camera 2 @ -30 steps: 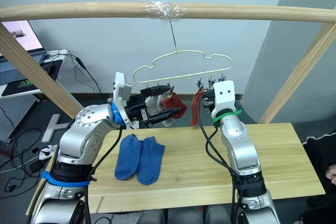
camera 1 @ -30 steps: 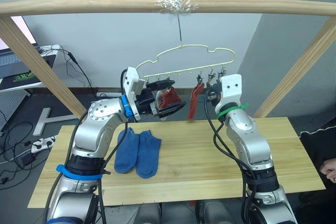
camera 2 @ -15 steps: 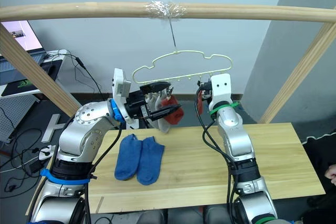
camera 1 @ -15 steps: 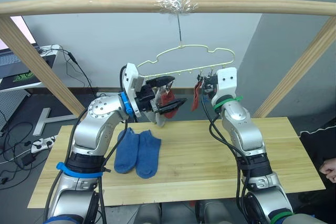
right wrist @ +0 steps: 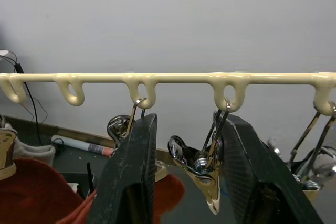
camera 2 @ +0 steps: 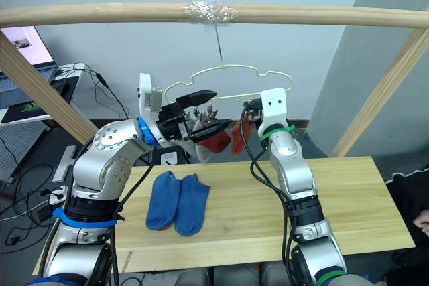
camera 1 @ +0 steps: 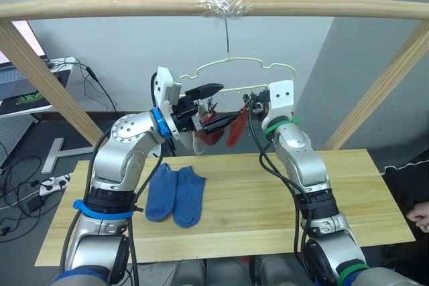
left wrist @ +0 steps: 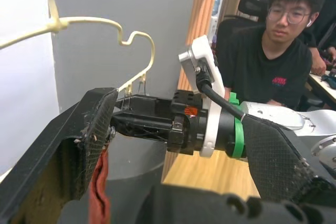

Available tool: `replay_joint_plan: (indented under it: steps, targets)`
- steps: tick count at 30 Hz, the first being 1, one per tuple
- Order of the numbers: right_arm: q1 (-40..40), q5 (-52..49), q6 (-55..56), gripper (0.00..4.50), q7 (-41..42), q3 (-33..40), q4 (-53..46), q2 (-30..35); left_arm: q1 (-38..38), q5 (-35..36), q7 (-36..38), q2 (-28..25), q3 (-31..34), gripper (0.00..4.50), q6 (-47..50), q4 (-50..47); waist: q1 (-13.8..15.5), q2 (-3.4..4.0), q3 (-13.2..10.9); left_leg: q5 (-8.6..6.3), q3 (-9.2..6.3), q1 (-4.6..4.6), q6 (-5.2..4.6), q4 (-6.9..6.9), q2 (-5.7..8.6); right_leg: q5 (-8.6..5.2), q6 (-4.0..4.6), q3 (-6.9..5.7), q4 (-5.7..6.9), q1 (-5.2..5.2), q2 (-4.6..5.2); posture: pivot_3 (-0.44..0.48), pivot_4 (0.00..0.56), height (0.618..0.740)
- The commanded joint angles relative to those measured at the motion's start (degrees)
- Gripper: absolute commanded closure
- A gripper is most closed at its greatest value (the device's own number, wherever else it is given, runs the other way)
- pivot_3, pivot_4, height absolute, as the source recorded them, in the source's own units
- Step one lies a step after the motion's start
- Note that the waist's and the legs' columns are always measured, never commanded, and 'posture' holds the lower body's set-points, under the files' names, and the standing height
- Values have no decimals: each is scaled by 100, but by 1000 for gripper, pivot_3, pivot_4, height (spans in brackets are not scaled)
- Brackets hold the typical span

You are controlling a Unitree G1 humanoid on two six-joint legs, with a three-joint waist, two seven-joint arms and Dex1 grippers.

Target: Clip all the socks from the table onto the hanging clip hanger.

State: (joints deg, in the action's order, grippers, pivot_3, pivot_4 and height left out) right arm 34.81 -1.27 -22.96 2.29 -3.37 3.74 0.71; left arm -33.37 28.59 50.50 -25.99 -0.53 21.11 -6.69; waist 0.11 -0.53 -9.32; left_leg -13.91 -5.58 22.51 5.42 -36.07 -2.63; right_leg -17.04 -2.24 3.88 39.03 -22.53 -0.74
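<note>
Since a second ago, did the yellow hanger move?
Yes. The clip hanger has swung to the robot's left, judged against the wooden rail above it.

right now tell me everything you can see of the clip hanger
The clip hanger is thin pale yellow-green wire with a wavy shoulder outline and a straight lower bar of small loops. Its top hook hangs by a thin wire from the taped spot on the wooden rail. Small grey metal clips dangle from the loops. A rust red sock hangs below the bar. The right tool is open around one clip; the left tool is open just beside the bar.
</note>
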Motion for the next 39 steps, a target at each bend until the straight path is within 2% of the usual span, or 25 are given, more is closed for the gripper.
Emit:
replay_joint_plan:
  steps: [1, 7, 9, 13, 15, 21, 24, 28, 32, 36, 39]
  targets:
    - [120, -11, 155, 2746, 20, 63, -65, 1, -52, 99, -40, 23, 109, 193, -10, -224, 1, 0, 0, 0, 0, 0, 0, 0, 0, 0, 0, 0, 0, 0, 0, 166, 152, 740]
    - [119, -42, 185, 2746, 31, 85, -11, -17, -39, 124, -56, 33, 101, 193, -15, -247, 0, 1, -1, 0, 0, 0, 0, 0, 0, 0, 0, 0, 0, 0, 0, 165, 153, 740]
    - [116, -41, 216, 3130, 28, 105, 23, -10, -32, 127, -60, 37, 93, 193, -14, -254, 1, 1, -1, 0, 0, 0, 0, 0, 0, 0, 0, 0, 0, 0, 0, 165, 153, 740]
    - [98, -17, 254, 4175, 33, 112, 30, 25, -12, 134, -58, 36, 100, 193, 2, -282, 0, 1, -1, 0, 1, 0, 0, 0, 0, 0, 0, 1, 0, 0, 0, 165, 155, 740]
    - [80, -20, 260, 4483, 49, 114, 19, 47, 11, 131, -62, 44, 92, 193, 1, -299, 0, 1, -2, 0, 0, 0, 0, 0, 0, 0, 0, 0, 0, 0, 0, 165, 155, 740]
    - [-56, -25, 125, 4483, 268, 98, -232, 287, 235, 55, -164, 77, 35, 193, -10, -396, 1, 1, -2, 0, 1, 1, 0, 0, 0, 0, 0, 2, -1, 0, 0, 162, 155, 740]
    - [-137, -121, -264, 4483, 638, 45, -524, 563, 611, -113, -207, 17, -111, 193, 21, -437, 1, 2, -3, 0, 1, 2, 0, 1, 0, 0, 0, 2, -3, 0, 0, 157, 156, 740]
    - [-310, -254, -762, 4483, 1058, -44, -1040, 864, 1383, -615, -358, -77, -259, 193, -233, -166, -4, 3, -2, 0, 3, -1, 0, 1, 0, 0, 0, 4, -2, -1, 0, 150, 151, 740]
    - [-485, -341, -1192, 4483, 1189, -7, -1497, 1035, 2118, -1406, -711, -255, -333, 193, -774, 437, -2, 4, -3, 0, 0, -4, -1, 2, -2, -2, 3, 1, 0, -1, 0, 138, 150, 740]
    - [-610, -448, -1597, 4483, 1217, 95, -1855, 1094, 2384, -2003, -1385, -316, -316, 193, -589, 1038, 15, 4, -3, 0, 1, -4, -1, 1, -1, -2, 4, 2, -1, -1, 0, 137, 151, 740]
    - [-629, -476, -1730, 4483, 1172, 131, -1966, 1105, 2390, -2174, -1472, -275, -450, 193, -378, 1252, 57, 4, -3, 0, -2, -1, -1, 1, -1, -3, 3, -2, -1, 0, 1, 142, 149, 740]
